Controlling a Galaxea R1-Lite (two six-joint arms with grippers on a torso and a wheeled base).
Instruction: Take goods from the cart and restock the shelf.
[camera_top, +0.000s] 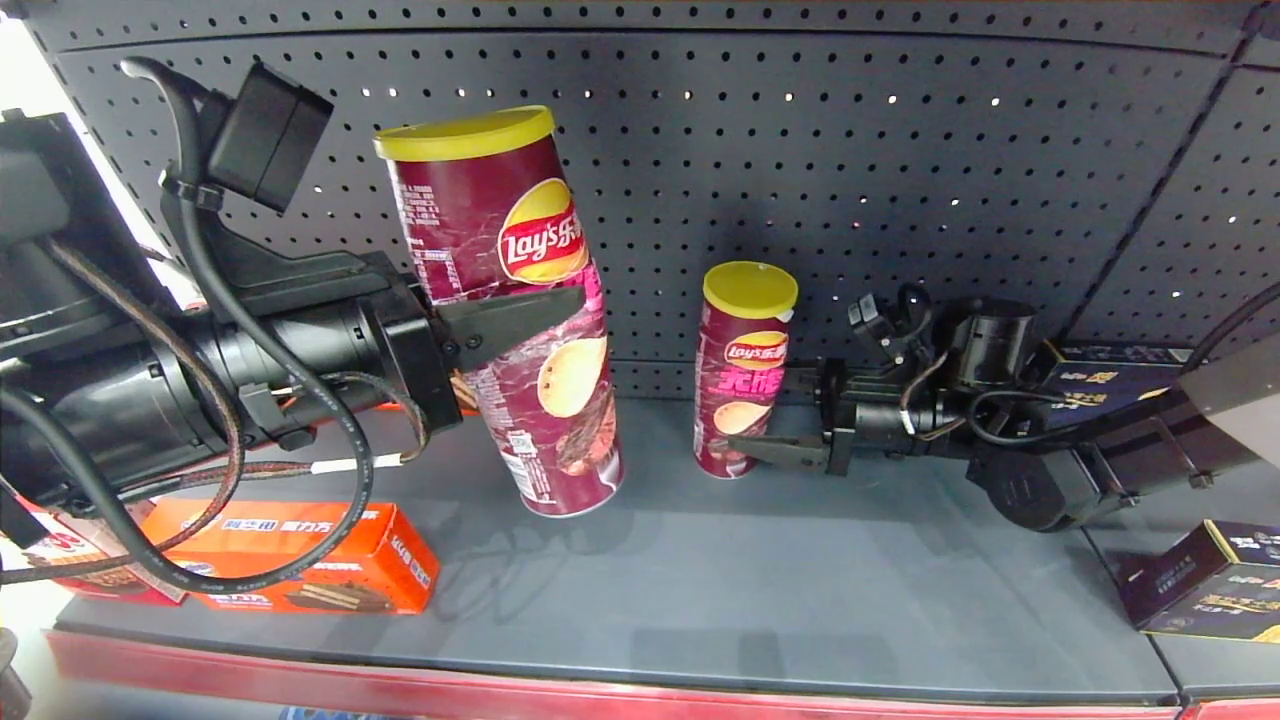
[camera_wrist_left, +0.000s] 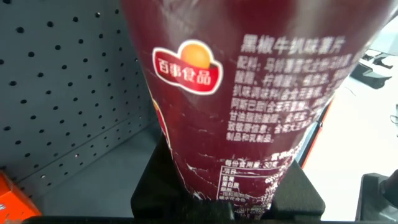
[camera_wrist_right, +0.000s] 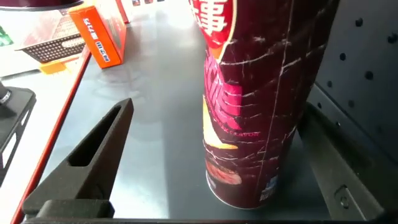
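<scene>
Left gripper (camera_top: 545, 315) is clamped on the tall can (camera_top: 500, 230), which tilts over the shelf's (camera_top: 800, 600) middle, base clear of the surface. Right gripper (camera_top: 775, 415) gapes wide by the small can (camera_top: 745, 340), upright near the back edge. Orange box (camera_top: 330, 560) sits front-left.

A dark grey perforated metal back panel (camera_top: 900, 150) rises behind a flat grey metal shelf board (camera_top: 800, 580), and small points of light show through some of its holes. A red strip (camera_top: 400, 682) runs along the board's front edge. Right of the back panel, a dark upright seam (camera_top: 1149, 200) parts it from a neighbouring perforated panel (camera_top: 1210, 230). Bright white light (camera_top: 15, 60) glows past its left edge.
</scene>
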